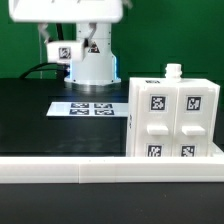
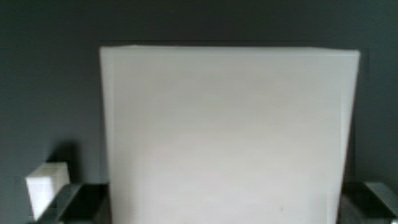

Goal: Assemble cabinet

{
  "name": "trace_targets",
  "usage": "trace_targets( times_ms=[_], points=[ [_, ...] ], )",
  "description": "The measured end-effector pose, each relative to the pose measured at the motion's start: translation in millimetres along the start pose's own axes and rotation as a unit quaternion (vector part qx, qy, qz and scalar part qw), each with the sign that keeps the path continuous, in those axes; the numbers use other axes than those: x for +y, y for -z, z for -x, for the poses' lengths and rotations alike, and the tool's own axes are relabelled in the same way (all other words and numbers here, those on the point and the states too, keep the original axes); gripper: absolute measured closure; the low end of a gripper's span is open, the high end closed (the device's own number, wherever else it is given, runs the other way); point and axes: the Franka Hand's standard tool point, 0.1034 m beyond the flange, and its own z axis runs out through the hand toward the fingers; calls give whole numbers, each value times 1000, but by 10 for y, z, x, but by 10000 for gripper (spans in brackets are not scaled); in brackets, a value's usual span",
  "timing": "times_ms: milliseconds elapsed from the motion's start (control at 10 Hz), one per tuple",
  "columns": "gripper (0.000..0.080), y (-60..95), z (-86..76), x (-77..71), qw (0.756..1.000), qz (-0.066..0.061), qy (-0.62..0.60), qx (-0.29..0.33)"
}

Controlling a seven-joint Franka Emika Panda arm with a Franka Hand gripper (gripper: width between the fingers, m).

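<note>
The cabinet [image 1: 171, 118], a large white box with a two-panel tagged face, stands on the table at the exterior view's right, with a small white stub on its top. My gripper [image 1: 60, 42] hangs at the back left, well away from the cabinet. In the wrist view the gripper [image 2: 222, 205] has a dark finger [image 2: 75, 200] on each side of a wide plain white panel [image 2: 222, 120], and both fingers sit flush against its edges. In the exterior view a tagged white piece [image 1: 62, 52] shows under the hand.
The marker board [image 1: 90, 108] lies flat in the middle of the black table. The robot's white base [image 1: 92, 62] stands behind it. A white rail [image 1: 110, 168] runs along the front edge. A small white piece [image 2: 45, 185] lies beside one finger.
</note>
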Motion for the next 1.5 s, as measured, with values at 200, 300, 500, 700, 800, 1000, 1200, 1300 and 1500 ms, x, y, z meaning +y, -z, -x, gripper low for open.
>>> trace_targets(
  times_ms=[200, 300, 500, 700, 800, 1000, 1200, 1300, 1500],
  points=[
    [236, -56, 16, 41, 1000, 1, 4, 6],
    [236, -53, 12, 38, 1000, 1, 5, 6],
    [236, -57, 15, 39, 1000, 1, 5, 6],
    [236, -31, -9, -79, 1000, 2, -13, 4],
    [236, 32, -83, -230, 1000, 3, -11, 6],
    [236, 119, -284, -479, 1000, 5, -11, 17],
    [236, 131, -488, -756, 999, 8, -30, 23],
    [236, 122, -593, -921, 998, 8, -50, 24],
    [236, 148, -809, -1108, 997, 8, -69, 28]
  ],
)
